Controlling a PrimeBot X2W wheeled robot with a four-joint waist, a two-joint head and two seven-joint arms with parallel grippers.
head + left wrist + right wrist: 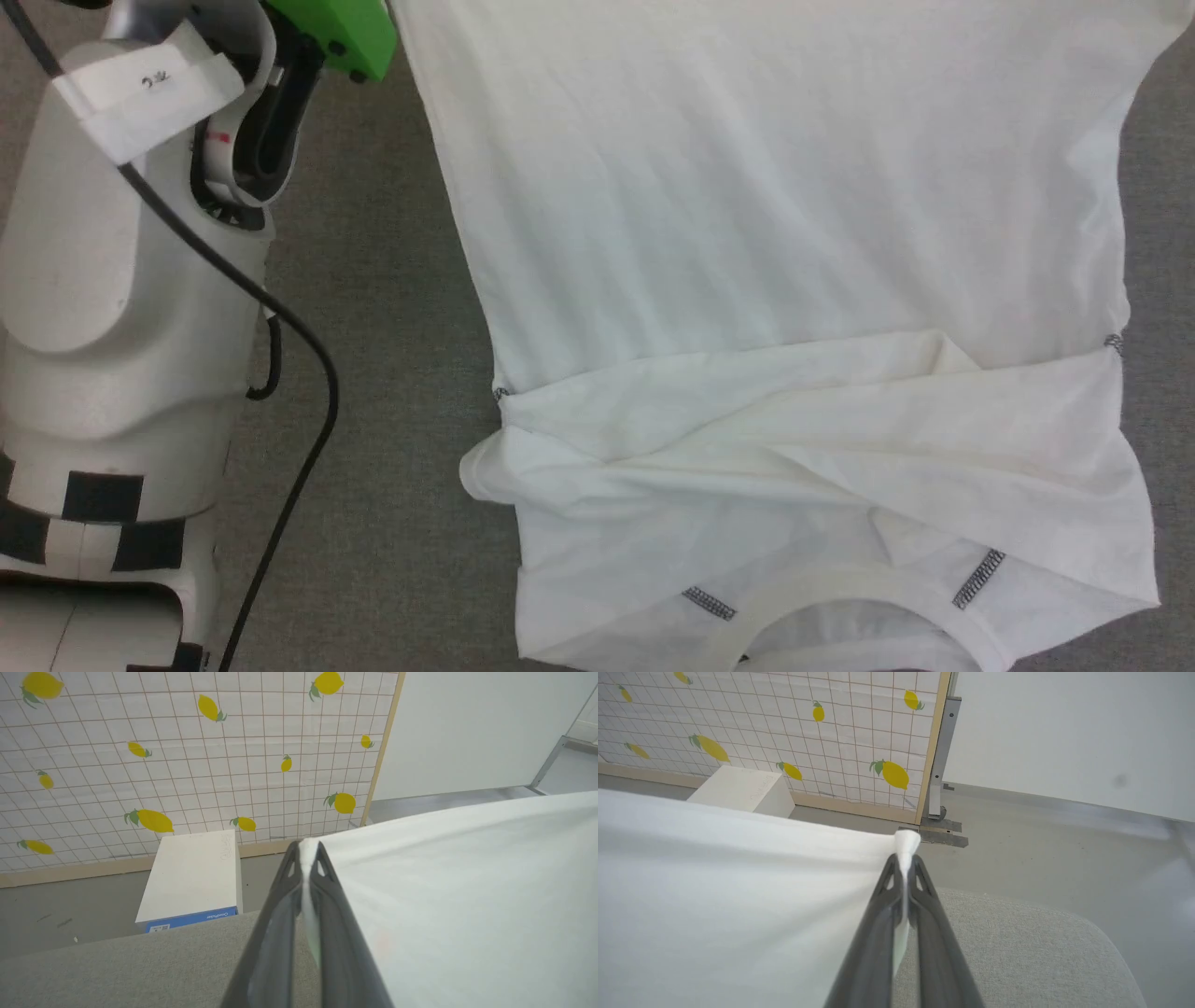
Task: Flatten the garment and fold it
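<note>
One garment (775, 233), a white shirt of soft, thin knit, is lying partly on the desk (392, 373), which is wearing a grey, felt-like woven cover with a rounded corner showing in the right wrist view. The shirt's body is hanging stretched from both grippers, raised off the desk, across the upper part of the head view, while nearer the camera the cloth is bunching into soft diagonal folds above one ribbed, curved collar (840, 597). Four short grey zigzag stitch marks (978, 577) are showing on it: two beside the collar and one at each side edge.

Two pincers are working. The left pincer (307, 858) is pinching a white edge of the garment between its two long, dark, tapering fingers (280, 914), jaws pressed together on the cloth. The right pincer (905, 861) is nipping another corner the same way, a small tuft of fabric poking past its two fingers (873, 933).

Beyond the desk, one white rectangular box (191, 877) with a blue edge is sitting on the grey floor before a grid-patterned wall (187, 765) printed with yellow lemons
</note>
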